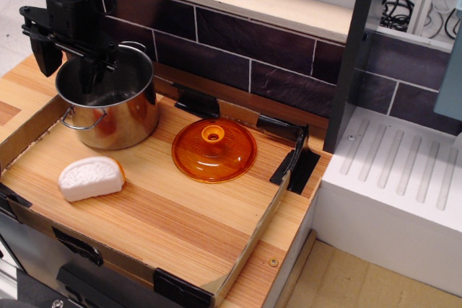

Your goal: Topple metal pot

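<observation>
The metal pot (115, 110) stands upright at the back left of the wooden tray (180, 214), shiny, with wire loop handles at its front left and back. My black gripper (68, 66) hangs over the pot's back left rim with its jaws apart. One finger (94, 76) reaches down inside the pot and the other (43, 55) is outside its wall. It grips nothing that I can see.
An orange domed lid (214, 151) lies right of the pot. A white bread-shaped piece (90, 178) lies in front of the pot. Low cardboard walls (253, 239) edge the tray. A dark tiled wall (245, 55) runs behind it, with a white rack (404, 178) at right.
</observation>
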Tool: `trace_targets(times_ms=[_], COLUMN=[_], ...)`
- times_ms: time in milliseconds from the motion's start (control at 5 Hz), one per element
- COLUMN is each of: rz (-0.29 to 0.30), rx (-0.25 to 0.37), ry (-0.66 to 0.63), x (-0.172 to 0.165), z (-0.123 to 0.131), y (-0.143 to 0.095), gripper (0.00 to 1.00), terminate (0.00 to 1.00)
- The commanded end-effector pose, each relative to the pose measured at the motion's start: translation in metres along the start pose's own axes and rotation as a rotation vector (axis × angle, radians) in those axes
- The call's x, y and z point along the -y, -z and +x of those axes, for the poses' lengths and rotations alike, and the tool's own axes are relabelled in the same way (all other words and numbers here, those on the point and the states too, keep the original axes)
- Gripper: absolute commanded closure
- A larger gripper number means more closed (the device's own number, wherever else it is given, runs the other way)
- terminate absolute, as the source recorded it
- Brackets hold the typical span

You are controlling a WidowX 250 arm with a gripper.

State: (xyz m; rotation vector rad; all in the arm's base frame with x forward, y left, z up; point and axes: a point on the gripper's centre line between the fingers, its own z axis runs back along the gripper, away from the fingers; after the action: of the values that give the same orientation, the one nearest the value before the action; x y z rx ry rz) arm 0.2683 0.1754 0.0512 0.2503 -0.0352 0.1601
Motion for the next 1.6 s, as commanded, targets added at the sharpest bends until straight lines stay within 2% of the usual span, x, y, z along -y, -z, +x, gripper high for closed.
trace_targets(times_ms=[0, 400, 800, 1000, 1200, 1400], rz=[0.050, 0.206, 0.316, 0.419, 0.455, 0.503], rx=[0.031, 0.093, 0.163, 0.202, 0.223, 0.230], ry=[-0.070, -0.097, -0.073, -0.029, 0.000, 0.013], x=[-0.009, -0.008, 0.002, 0.002, 0.000, 0.004], z=[0.012, 0.010, 0.005, 0.002, -0.002, 0.000], y=[-0.013, -0.032, -0.066, -0.083, -0.092, -0.088], gripper=[1.00, 1.00, 1.00, 1.00, 1.00, 1.00], terminate=[0.00, 0.00, 0.00, 0.00, 0.00, 0.00])
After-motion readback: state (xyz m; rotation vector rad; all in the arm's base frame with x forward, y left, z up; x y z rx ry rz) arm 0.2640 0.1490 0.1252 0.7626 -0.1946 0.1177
